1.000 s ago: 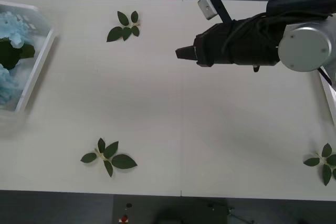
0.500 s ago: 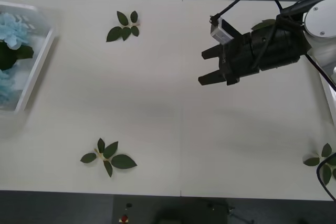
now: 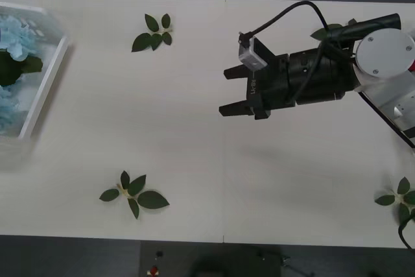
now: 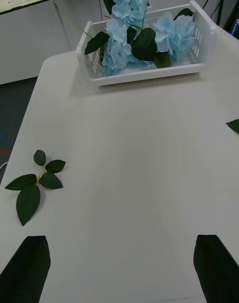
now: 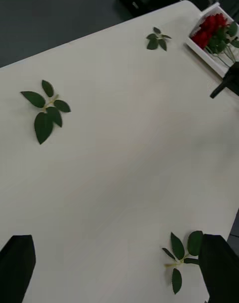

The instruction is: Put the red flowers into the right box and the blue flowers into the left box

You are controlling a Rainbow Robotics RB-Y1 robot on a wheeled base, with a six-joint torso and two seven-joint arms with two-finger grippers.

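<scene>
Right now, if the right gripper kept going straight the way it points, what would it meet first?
The open right gripper points across bare table toward the left box, which holds the blue flowers. The way looks free until that box, though the gripper's height is unclear.

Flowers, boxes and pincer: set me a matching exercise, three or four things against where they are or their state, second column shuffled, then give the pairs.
Things:
1. blue flowers
2. red flowers
3. right pincer
4. leaf sprig

Places or states:
A. loose on the table's near side
B. open and empty above the table
C. in the left box
D. in the right box

Pairs: 1-C, 2-D, 3-B, 4-A
</scene>
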